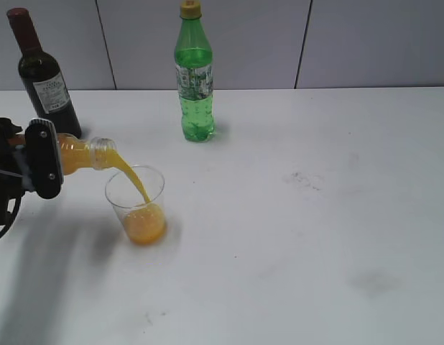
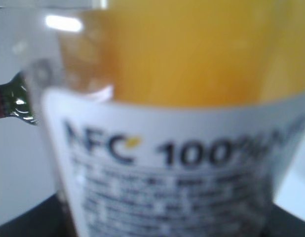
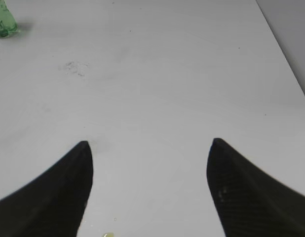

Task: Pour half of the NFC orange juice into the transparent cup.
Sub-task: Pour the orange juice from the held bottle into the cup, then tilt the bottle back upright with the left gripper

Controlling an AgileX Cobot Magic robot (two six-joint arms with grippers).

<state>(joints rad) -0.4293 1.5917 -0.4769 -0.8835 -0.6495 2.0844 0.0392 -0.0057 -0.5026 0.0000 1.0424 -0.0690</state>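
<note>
My left gripper is shut on the NFC orange juice, a small capless bottle held tipped on its side, mouth to the right. A stream of orange juice runs from its mouth into the transparent cup, which stands upright on the table and holds juice in its lower third. The left wrist view is filled by the bottle's white label and orange liquid; the jaws show only in part, dark and blurred, at the two lower corners. My right gripper is open and empty above bare table, and is out of the exterior view.
A tall green soda bottle with a yellow cap stands at the back centre; its base shows in the right wrist view. A dark wine bottle stands at the back left, just behind the juice bottle. The white table has faint smudges.
</note>
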